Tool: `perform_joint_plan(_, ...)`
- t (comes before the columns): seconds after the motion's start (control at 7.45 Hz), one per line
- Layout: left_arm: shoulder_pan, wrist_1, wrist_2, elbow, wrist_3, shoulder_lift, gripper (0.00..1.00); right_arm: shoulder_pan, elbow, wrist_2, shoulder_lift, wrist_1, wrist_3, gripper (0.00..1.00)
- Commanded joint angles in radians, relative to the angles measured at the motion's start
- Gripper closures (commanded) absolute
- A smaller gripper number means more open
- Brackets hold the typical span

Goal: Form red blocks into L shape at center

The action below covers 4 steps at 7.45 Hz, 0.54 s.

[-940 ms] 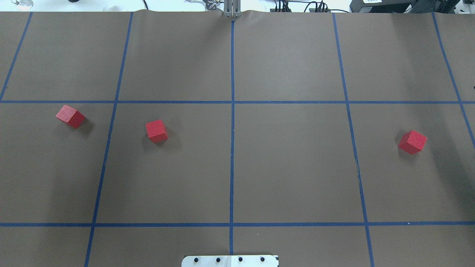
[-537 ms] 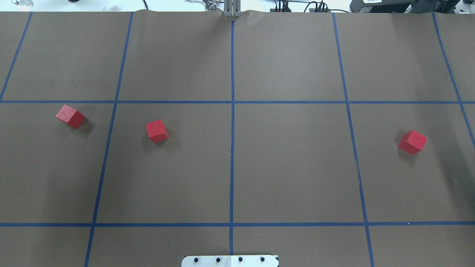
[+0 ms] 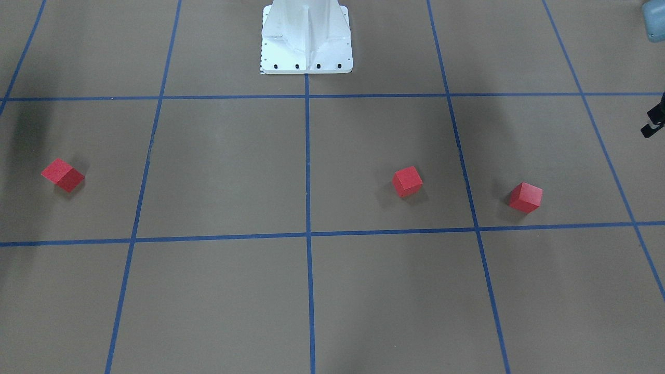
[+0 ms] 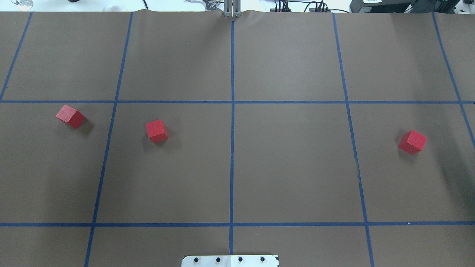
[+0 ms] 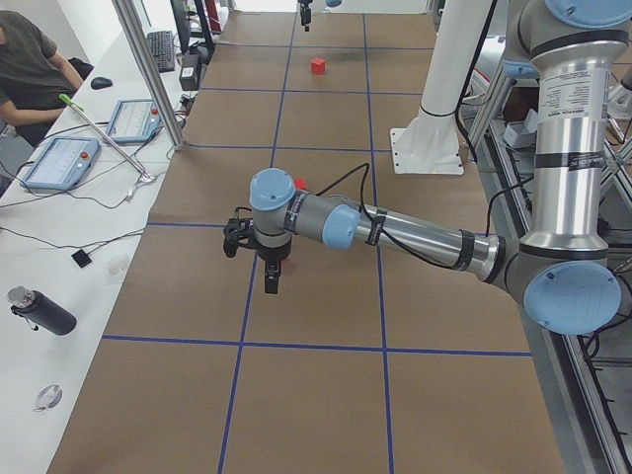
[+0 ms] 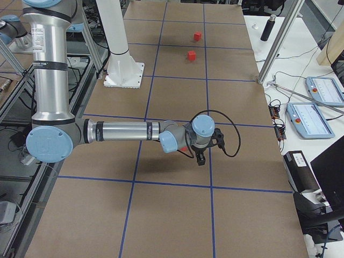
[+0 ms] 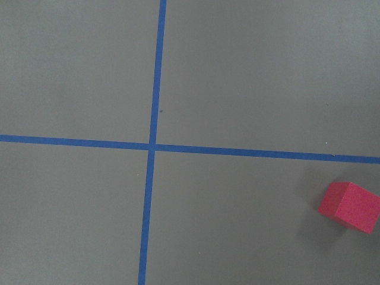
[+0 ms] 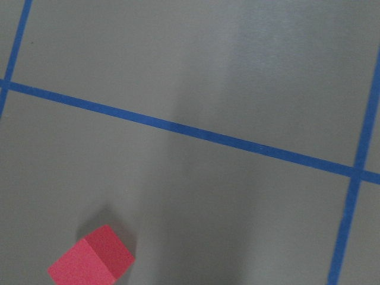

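Three small red cubes lie apart on the brown gridded table. In the overhead view one red cube is at the far left, a second red cube is left of centre, and the third red cube is at the far right. No gripper shows overhead. My left gripper hangs over the table's left end, with the far-left cube low right in its wrist view. My right gripper hangs over the right end, near the right cube. I cannot tell whether either is open or shut.
The white robot base stands at the table's near-robot edge on the centre line. Blue tape lines split the mat into squares. A dark bit of the left arm's tool shows at the front view's right edge. An operator's desk runs along the far side.
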Motion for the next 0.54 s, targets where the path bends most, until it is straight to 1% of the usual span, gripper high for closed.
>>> perform_joint_plan(0.0,0.030,-0.045,0.002,0.000,-0.071,-0.001,0.00,-0.091,0.006,-0.044,-0.053,0.289,0.123,0.01)
perform_joint_plan(0.13,0.030,-0.054,0.000,0.000,-0.076,-0.001,0.00,-0.148,0.011,-0.053,-0.059,0.327,0.125,0.01)
perform_joint_plan(0.27,0.030,-0.054,0.000,-0.002,-0.081,-0.001,0.00,-0.176,0.021,-0.093,-0.060,0.327,0.128,0.01)
perform_joint_plan(0.4,0.030,-0.055,0.000,-0.002,-0.081,-0.001,0.00,-0.232,0.026,-0.116,-0.051,0.327,0.130,0.01)
